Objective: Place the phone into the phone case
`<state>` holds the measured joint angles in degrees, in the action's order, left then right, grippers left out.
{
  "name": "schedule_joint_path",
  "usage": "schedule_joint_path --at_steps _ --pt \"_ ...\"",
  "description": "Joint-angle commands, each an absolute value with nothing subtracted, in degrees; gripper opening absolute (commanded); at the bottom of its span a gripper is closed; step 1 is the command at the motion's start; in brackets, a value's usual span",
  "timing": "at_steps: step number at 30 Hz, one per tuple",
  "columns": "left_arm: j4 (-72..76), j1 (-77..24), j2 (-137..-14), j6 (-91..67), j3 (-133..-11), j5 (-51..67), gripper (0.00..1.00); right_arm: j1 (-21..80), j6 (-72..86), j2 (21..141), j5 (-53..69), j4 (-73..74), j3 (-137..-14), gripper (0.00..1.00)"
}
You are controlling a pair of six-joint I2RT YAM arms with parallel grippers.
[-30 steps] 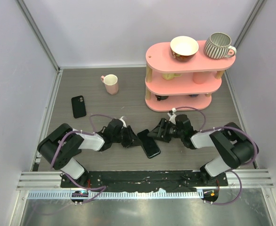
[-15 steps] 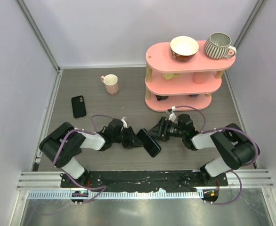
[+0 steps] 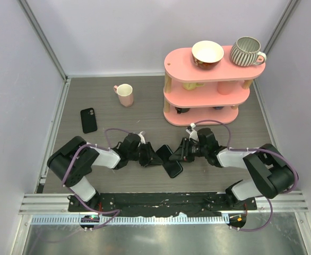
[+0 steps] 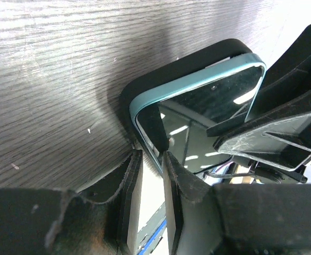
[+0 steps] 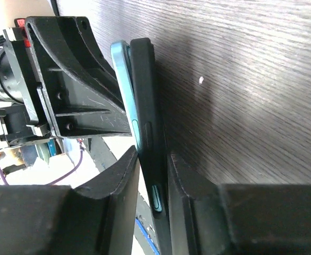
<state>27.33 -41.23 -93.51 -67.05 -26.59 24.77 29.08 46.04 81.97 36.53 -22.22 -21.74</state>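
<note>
Right end effector (image 3: 180, 156) has closed from wide apart onto the phone (image 3: 172, 166). Left end effector (image 3: 156, 158) remains clamped on its opposite edge. The phone is now tilted on the tabletop (image 3: 145, 106), jointly held. The case (image 3: 88, 120) is partly on the phone, so insertion is judged begun.

Top view first: my two arms are chunky black joints with pale grey forearm shells (image 3: 105, 159), black bases (image 3: 92, 202) down at six o'clock. Purple cables (image 3: 113, 131) loop off both arms, with a white clip (image 3: 139, 134) at each wrist's twelve o'clock. Now my left tool (image 3: 154, 157): matte black, triangular ribs, screw holes, a red tab at ten o'clock. My right tool (image 3: 178, 155) has the same black fingers, edges scuffed grey.
</note>
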Motion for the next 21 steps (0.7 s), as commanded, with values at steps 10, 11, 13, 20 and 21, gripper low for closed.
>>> schedule_joint_path --at_steps 10,11,13,20,21 --pt "15.16 -34.13 -82.75 -61.10 -29.17 26.27 0.38 29.53 47.81 76.21 39.02 -31.09 -20.13 0.01" --pt "12.59 -33.06 -80.79 -59.87 -30.05 26.71 0.40 29.53 48.68 75.24 39.11 -32.85 -19.87 0.01" --pt "4.88 -30.86 -75.01 -55.23 -33.11 27.51 0.49 29.53 51.49 72.09 39.11 -38.02 -19.16 0.01" --pt "-0.26 -28.13 -59.71 -52.29 -34.72 33.92 0.66 29.53 60.02 62.42 39.20 -50.79 -17.67 0.01" --pt "1.39 -28.04 -58.29 -52.73 -34.28 34.45 0.70 29.53 61.07 61.53 39.20 -52.37 -17.40 0.01"
